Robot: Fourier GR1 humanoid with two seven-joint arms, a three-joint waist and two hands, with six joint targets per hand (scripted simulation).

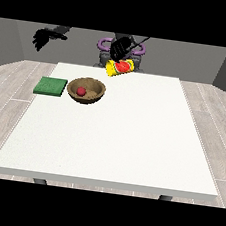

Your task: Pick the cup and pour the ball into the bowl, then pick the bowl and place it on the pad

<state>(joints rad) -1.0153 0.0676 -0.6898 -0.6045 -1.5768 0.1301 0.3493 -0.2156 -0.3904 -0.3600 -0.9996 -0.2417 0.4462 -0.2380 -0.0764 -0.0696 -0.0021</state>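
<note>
A yellow cup with a red picture on its outside hangs tipped on its side above the table's far edge, its mouth facing the view's left. The hand at the view's right is curled round its top. A red ball lies inside the wooden bowl, which stands on the table left of centre. A flat green pad lies just left of the bowl, near the table's left edge. The hand at the view's left hangs in the air above and behind the pad, away from everything.
The white table stretches wide towards the camera in front of the bowl and pad. The robot's body stands behind the far edge.
</note>
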